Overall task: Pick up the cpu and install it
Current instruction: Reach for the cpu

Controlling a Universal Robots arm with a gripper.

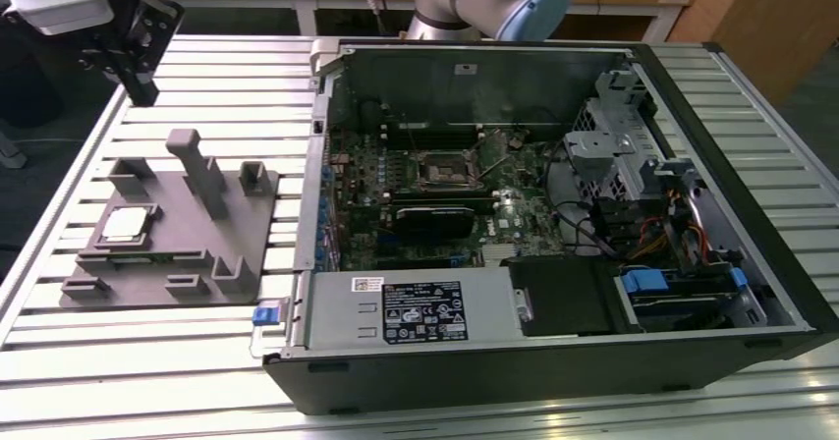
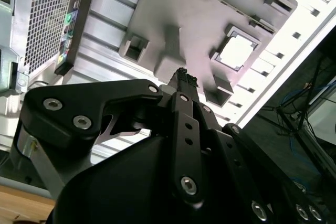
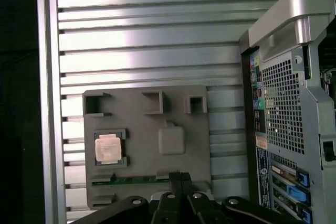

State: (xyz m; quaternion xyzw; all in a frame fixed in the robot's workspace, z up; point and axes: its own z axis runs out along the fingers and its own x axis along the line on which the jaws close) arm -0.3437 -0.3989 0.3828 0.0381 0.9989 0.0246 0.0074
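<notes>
Your gripper (image 3: 179, 174) hangs empty, jaws pressed together, apart from the cpu (image 3: 108, 148). The cpu is seated in the grey fixture's (image 3: 147, 129) pocket, by the bench edge at the exterior view's left. Go down w/ jaws like that and you'll likely ram its lid. 1 skewed pinch could tilt it.

Open case (image 1: 525, 389) beside grey fixture (image 1: 177, 242) (plastic, perhaps)

strong light glares white off the slatted table (image 2: 310, 22) and washes out the cpu (image 2: 234, 52) in the second wrist view.
</notes>
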